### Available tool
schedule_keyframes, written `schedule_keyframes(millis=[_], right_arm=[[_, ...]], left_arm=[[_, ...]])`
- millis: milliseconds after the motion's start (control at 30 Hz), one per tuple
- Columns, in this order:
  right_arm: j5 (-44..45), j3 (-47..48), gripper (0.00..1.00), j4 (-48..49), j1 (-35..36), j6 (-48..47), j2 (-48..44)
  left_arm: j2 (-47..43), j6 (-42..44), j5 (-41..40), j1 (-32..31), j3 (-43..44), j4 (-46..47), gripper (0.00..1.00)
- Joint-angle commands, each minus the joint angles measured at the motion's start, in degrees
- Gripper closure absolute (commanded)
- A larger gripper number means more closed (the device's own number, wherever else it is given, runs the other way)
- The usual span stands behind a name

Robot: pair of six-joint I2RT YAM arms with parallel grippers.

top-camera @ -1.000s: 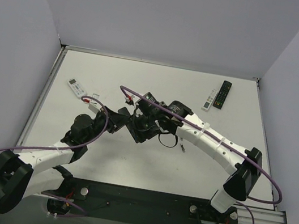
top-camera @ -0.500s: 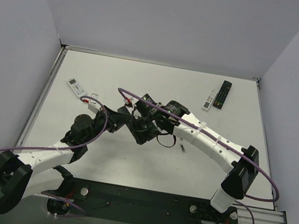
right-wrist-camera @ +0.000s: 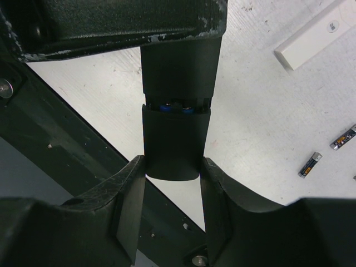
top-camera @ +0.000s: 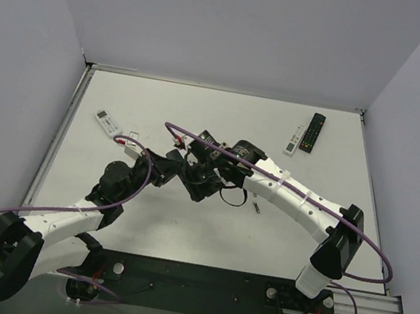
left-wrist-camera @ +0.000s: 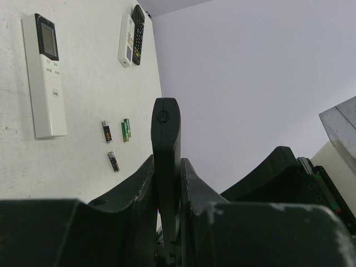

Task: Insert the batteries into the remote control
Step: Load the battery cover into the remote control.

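A black remote [top-camera: 191,174] hangs in mid-air between both grippers at the table's middle. My left gripper [top-camera: 179,165] is shut on it; in the left wrist view the remote [left-wrist-camera: 166,128] stands edge-on between the fingers of the left gripper [left-wrist-camera: 167,161]. My right gripper [right-wrist-camera: 173,164] is shut on the remote's battery cover [right-wrist-camera: 173,144], which sits slightly apart from the body [right-wrist-camera: 178,67]. Blue batteries [right-wrist-camera: 177,107] show in the gap. Loose batteries lie on the table: dark ones [left-wrist-camera: 106,132] [left-wrist-camera: 113,161] and two green ones [left-wrist-camera: 126,129].
A white remote [left-wrist-camera: 47,75] lies near the loose batteries. A white remote [top-camera: 296,138] and a black remote [top-camera: 313,132] lie at the back right. Another white remote [top-camera: 108,121] lies at the left. One battery [top-camera: 255,207] shows beside the right arm.
Both grippers, joined on the black remote, have stayed in place. The holds look the same.
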Motion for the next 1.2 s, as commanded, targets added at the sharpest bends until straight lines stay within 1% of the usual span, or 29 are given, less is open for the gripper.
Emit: schedule_keyframes(millis=[0, 367, 567, 933, 1167], right_arm=[[1.05, 2.04, 0.87, -2.14, 0.63, -0.63, 0.22], [0.61, 2.39, 0.86, -3.02, 0.71, -0.54, 1.18], [0.7, 2.48, 0.82, -3.1, 0.63, -0.45, 1.36], [0.87, 3.0, 0.78, -3.54, 0.63, -0.63, 0.92], [0.96, 3.09, 0.72, -3.89, 0.71, -0.63, 0.66]], left_arm=[[-1.76, -0.7, 0.66, -0.52, 1.85, 5.48, 1.0], [-2.2, -1.22, 0.13, -0.69, 1.94, 5.39, 1.0], [-2.11, -2.37, -0.05, -0.78, 1.68, 6.44, 1.0], [-1.85, -3.86, -0.49, -1.22, 1.15, 6.88, 1.0], [-1.67, -4.92, -0.75, -1.22, 0.44, 7.67, 1.0]])
